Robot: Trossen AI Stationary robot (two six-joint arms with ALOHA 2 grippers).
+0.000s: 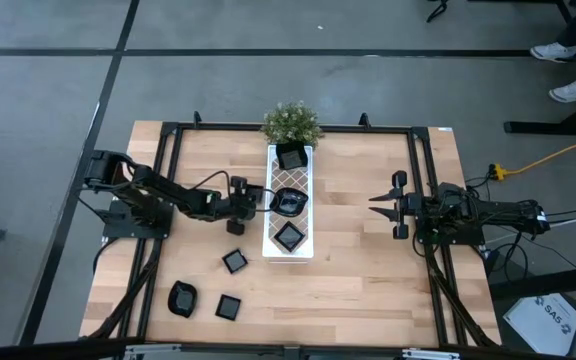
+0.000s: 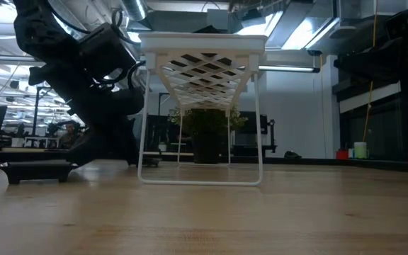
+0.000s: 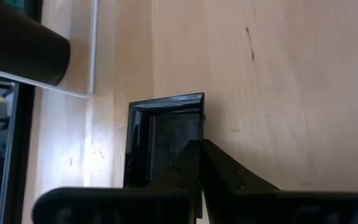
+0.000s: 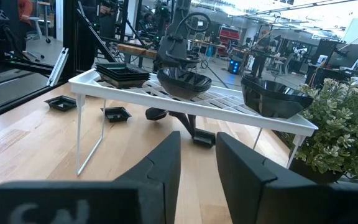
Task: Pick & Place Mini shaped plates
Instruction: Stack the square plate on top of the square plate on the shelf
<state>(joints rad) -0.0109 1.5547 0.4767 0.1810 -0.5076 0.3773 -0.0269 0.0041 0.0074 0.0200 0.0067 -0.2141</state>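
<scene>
A wooden table framed in black rail stands on a grey workshop floor. Down its centre runs a long white lattice tray on wire legs, with a small green potted plant at its far end.

The left arm reaches across to the tray's left edge. The right arm waits at the right side of the table, its right gripper well apart from the tray, fingers parted and empty.

Three mini shaped plates sit on the tray: a square one near the plant, a rounded one mid-tray, and a square one nearer the front. Three more lie loose on the table to the tray's left: a square, a rounded dish and another square.

The left gripper is closed. In the left wrist view its fingers meet at the rim of a square black plate; whether that rim is truly pinched cannot be confirmed.

Judgement: the pick step is in hand. The next move calls for a steady lift, confirming that the plate rises with the fingers, then transfer without striking the tray edge.
</scene>
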